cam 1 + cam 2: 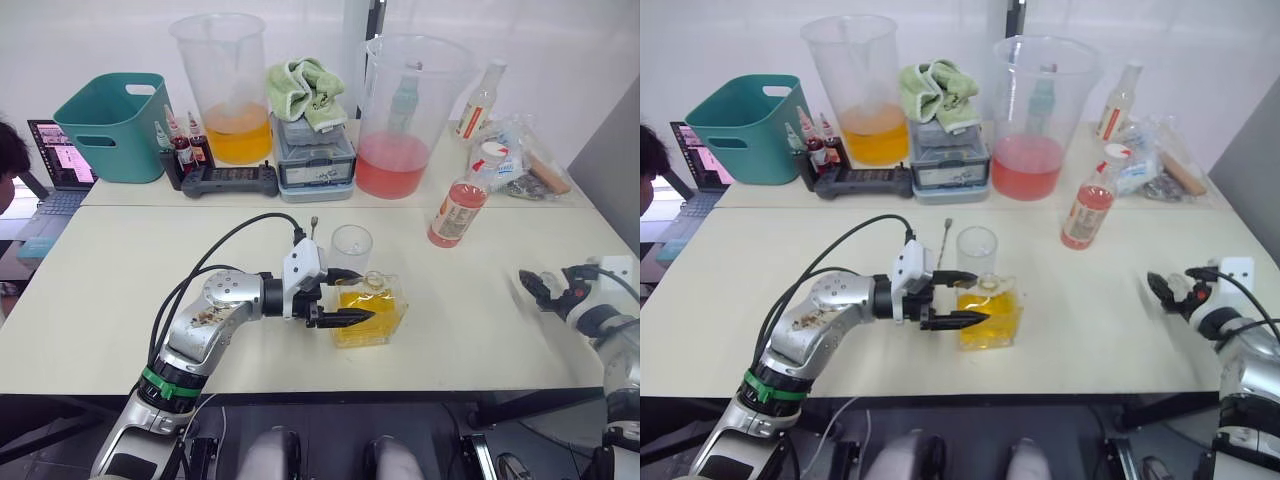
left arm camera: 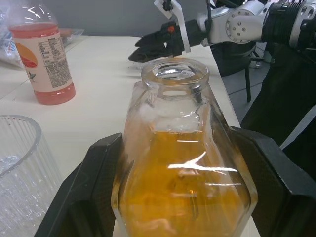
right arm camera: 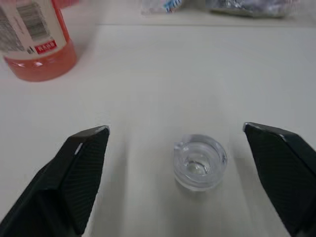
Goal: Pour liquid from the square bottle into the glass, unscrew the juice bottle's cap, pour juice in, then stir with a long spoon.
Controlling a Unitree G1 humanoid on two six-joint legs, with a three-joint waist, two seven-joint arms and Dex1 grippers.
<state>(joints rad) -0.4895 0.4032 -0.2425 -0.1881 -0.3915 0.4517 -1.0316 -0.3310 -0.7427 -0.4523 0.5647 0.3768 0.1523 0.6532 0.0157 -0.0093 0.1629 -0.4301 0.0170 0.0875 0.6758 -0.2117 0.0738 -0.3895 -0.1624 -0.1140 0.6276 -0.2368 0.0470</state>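
The square bottle [image 1: 372, 312] of yellow liquid stands upright at the table's middle with its neck open. My left gripper [image 1: 365, 295] is shut on the square bottle, one finger on each side. The glass [image 1: 351, 247] stands empty just behind the bottle. A thin stem of the long spoon [image 1: 313, 228] pokes up beside the glass. The juice bottle [image 1: 458, 205], with its cap [image 1: 489, 153] on, stands further back to the right. My right gripper [image 3: 175, 128] is open near the table's right edge, low over the clear round stopper [image 3: 200, 162] lying on the table.
Two big clear pitchers [image 1: 222, 85] [image 1: 410, 115], a teal bin [image 1: 115, 125], a green cloth [image 1: 308, 90] on a box, small dropper bottles [image 1: 185, 145] and a black controller [image 1: 228, 180] line the back table. Plastic bags [image 1: 520, 165] lie back right. A person's head [image 1: 10, 150] shows far left.
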